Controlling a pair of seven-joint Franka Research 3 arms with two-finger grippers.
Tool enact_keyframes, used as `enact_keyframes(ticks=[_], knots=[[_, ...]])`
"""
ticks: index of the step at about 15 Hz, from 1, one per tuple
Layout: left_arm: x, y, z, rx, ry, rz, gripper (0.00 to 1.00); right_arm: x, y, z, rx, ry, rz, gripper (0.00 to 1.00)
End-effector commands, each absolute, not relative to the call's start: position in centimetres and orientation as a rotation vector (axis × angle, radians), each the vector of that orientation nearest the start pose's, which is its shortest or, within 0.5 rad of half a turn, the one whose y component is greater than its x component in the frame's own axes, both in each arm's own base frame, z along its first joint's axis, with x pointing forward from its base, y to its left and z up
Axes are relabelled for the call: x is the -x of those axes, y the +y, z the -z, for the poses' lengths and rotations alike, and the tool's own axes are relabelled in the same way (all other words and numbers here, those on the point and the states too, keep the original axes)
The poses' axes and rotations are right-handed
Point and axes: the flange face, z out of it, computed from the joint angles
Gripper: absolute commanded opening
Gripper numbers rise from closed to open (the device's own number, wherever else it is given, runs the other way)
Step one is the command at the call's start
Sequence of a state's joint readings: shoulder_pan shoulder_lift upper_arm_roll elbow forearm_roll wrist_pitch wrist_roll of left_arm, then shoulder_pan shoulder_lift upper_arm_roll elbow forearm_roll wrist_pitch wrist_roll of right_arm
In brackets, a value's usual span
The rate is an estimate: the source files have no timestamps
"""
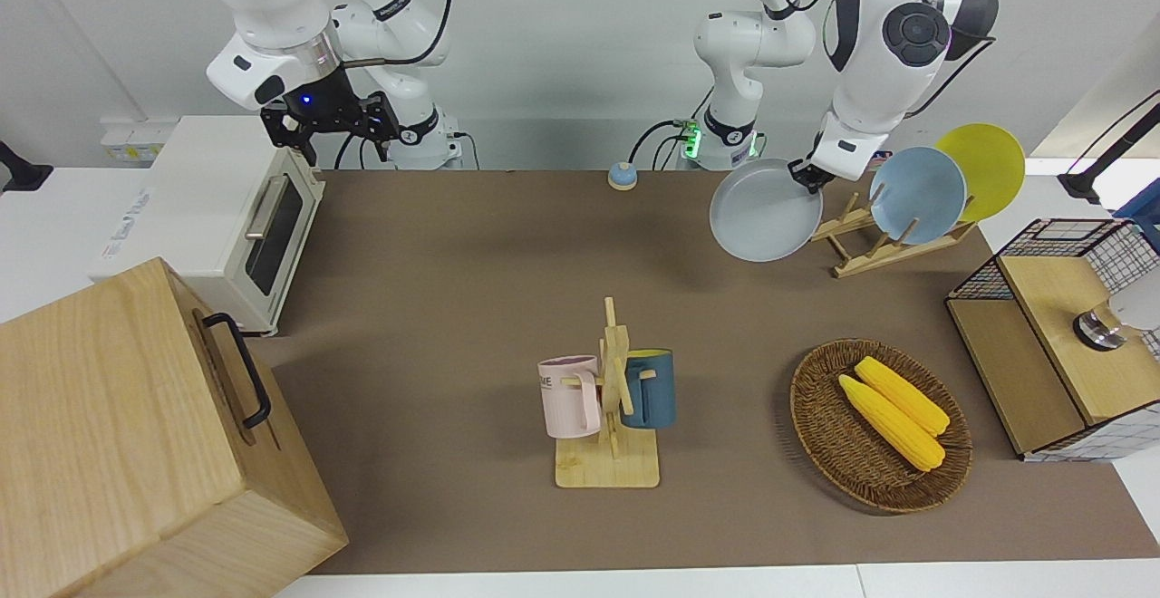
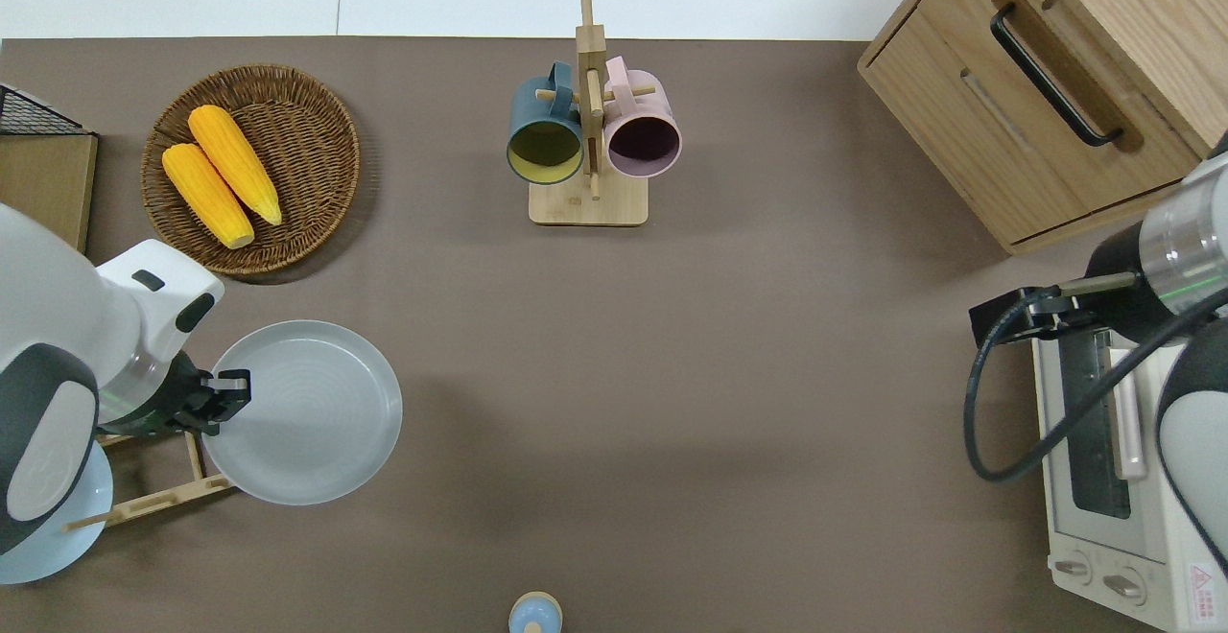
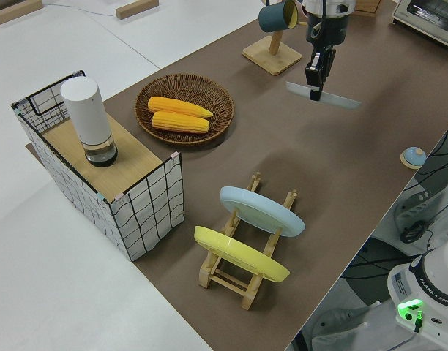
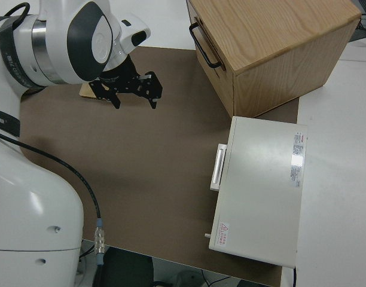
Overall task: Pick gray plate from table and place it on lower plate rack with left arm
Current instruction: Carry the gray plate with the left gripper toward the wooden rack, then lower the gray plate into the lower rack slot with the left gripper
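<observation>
Holding one gray plate [image 2: 305, 412] aloft, left arm [image 2: 58, 355].

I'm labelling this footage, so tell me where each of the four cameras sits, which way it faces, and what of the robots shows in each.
Front: across the table, facing both arms; left gripper holds the gray plate beside the lower plate rack.
Overhead: straight down; left gripper, gray plate, part of the parked right arm.
Left side: the left arm's end, looking along the table; left gripper, rack.
Right side: above the right arm; open right gripper, toaster oven.
Shared: three views show the plate.
</observation>
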State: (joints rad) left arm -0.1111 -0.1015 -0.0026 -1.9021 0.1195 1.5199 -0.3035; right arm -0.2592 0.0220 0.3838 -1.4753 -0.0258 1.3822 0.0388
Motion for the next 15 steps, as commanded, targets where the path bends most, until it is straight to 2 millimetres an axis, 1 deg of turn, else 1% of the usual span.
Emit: enact_keyframes(ticks=[1, 5, 8, 11, 15], knots=[[-49.0, -3.2, -53.1, 2.794, -0.222, -0.373, 0.00, -53.6, 6.0, -64.6, 3.169, -0.108, -0.181, 0.983], [-48.8, -1.3, -53.8, 2.636, -0.208, -0.356, 0.00, -53.6, 6.0, -64.5, 3.167, -0.108, -0.181, 0.983], [-48.8, 0.4, -54.4, 2.530, -0.146, -0.355, 0.00, -53.6, 6.0, -64.6, 3.169, -0.108, -0.178, 0.983], [-48.9, 1.4, -54.7, 2.444, -0.133, -0.341, 0.00, -53.6, 6.0, -64.6, 3.169, -0.108, -0.178, 0.983], [-49.0, 2.5, -54.4, 2.352, -0.125, -0.344, 0.00, -53.6, 6.0, -64.6, 3.167, -0.108, -0.179, 0.983]])
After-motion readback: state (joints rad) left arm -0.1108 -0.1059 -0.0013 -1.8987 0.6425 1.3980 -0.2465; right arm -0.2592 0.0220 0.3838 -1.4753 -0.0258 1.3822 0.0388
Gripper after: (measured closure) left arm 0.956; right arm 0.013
